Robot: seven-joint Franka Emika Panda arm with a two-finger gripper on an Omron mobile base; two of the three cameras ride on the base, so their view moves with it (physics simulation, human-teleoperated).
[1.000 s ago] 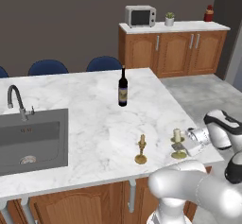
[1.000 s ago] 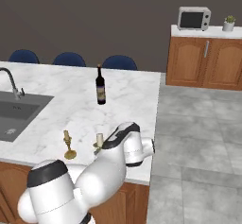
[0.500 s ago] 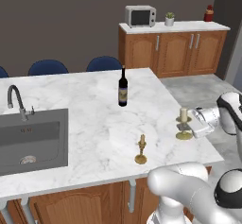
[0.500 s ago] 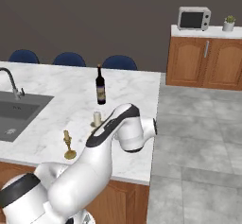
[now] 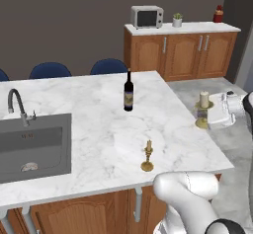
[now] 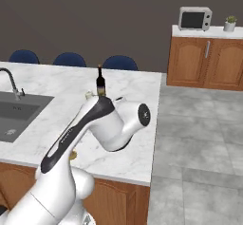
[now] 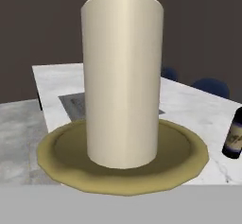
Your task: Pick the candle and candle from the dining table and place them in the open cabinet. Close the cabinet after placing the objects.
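Marble covers the dining table (image 5: pixel 99 144), and going from its left end the first thing is the built-in grey sink (image 5: pixel 32 146) with a curved faucet (image 5: pixel 17 104) at its back edge. Behind the table, three blue chair backs (image 5: pixel 49 70) show against the dark wall. Further right, near the middle of the top, a dark wine bottle (image 5: pixel 128 92) stands upright. Nearer the front edge and a little to the right stands the thin candle (image 5: pixel 147 156), a tapered yellowish stick in a small brass holder, upright and alone, well apart from the bottle.

Near the table's right edge, the thick candle (image 5: pixel 203 109) is off the marble: a short cream cylinder on a wide brass dish and stem, upright, hanging over the table top. The gripper (image 5: pixel 217 113) holds it from the right side; its jaws are closed on the brass candlestick below the dish, though the fingers themselves are hidden behind it. In the hand view the cream cylinder (image 7: pixel 122 79) rises close before the camera from its brass dish, with the marble top, the sink and the bottle (image 7: pixel 235 135) behind it.

At the back right, a low wooden counter unit (image 5: pixel 183 53) stands against the wall, carrying a microwave (image 5: pixel 147 17), a small potted plant (image 5: pixel 177 19) and a red object (image 5: pixel 218 14). In the right base view the white arm (image 6: pixel 102 124) bends across the table's near corner, and the bottle (image 6: pixel 100 81) shows just above it.
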